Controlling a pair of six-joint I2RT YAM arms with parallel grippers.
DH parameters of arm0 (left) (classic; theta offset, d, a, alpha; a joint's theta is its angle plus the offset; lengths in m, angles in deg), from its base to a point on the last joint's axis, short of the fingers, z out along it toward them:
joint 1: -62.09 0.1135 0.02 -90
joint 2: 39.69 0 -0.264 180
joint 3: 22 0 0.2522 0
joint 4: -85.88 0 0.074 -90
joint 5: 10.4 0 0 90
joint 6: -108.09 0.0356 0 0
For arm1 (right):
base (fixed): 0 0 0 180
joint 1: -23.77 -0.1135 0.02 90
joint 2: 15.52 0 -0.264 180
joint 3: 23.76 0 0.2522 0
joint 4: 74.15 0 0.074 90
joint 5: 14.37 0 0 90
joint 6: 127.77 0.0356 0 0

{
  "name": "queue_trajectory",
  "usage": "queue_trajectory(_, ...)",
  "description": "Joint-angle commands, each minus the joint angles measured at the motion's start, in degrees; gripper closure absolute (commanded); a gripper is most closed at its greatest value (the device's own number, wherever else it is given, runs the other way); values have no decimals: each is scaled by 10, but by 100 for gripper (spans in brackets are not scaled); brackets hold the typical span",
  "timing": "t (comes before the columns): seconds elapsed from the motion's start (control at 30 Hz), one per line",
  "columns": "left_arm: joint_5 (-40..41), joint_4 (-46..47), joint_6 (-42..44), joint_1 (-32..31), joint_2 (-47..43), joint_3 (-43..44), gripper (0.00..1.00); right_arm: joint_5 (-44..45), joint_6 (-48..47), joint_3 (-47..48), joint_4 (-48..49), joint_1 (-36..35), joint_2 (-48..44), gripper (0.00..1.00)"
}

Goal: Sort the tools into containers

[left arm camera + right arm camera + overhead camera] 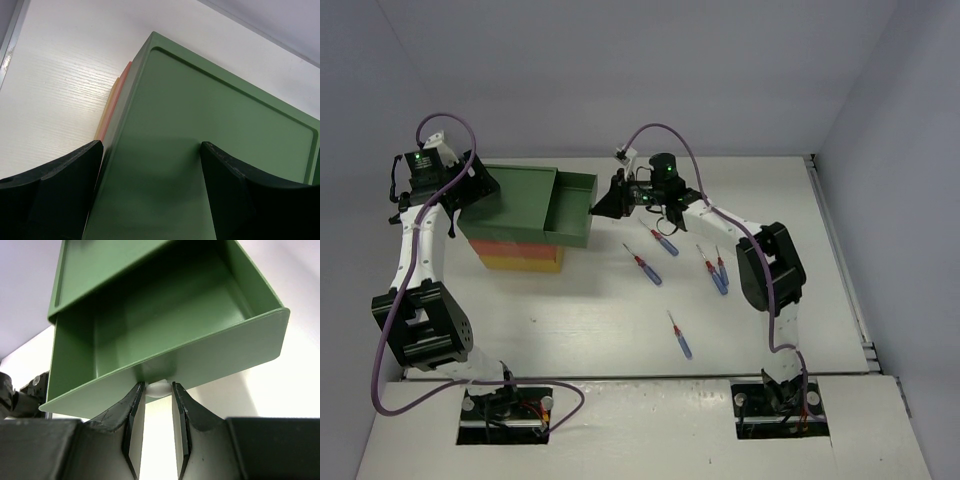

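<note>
The small cabinet stands at the back left, with a green top [515, 205], an orange-red middle drawer [520, 245] and a yellow bottom drawer [520, 264]. The green drawer [570, 208] is pulled out to the right and looks empty in the right wrist view [165, 325]. My right gripper [607, 205] is shut on the drawer's white knob [160, 388]. My left gripper [470, 195] is open over the cabinet's green top [210, 115] at its far left end and holds nothing. Several blue-and-red screwdrivers lie on the table, the nearest to the drawer [663, 241] just right of it.
Other screwdrivers lie at mid table [645, 266], nearer the front [680, 336] and as a pair by the right arm's elbow [715, 268]. No pliers or knives are in view. Walls enclose the white table at the back and right.
</note>
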Motion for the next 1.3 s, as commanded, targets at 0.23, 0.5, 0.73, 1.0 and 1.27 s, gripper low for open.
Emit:
queue_trajectory(0.23,4,-11,-2,-2,-3,3,26,-18,-25,-45,17,29,-71,100)
queue_trajectory(0.5,3,-10,-1,-1,-6,4,26,-16,-23,-51,17,38,-86,88)
queue_trajectory(0.73,8,-8,0,0,-16,4,26,24,-26,-75,-1,52,-125,41)
queue_trajectory(1.0,1,3,-4,9,-44,0,26,237,-71,-162,-118,57,-256,33)
queue_trajectory(1.27,-10,50,-39,51,-112,-23,26,513,-21,-325,-283,-53,-406,33)
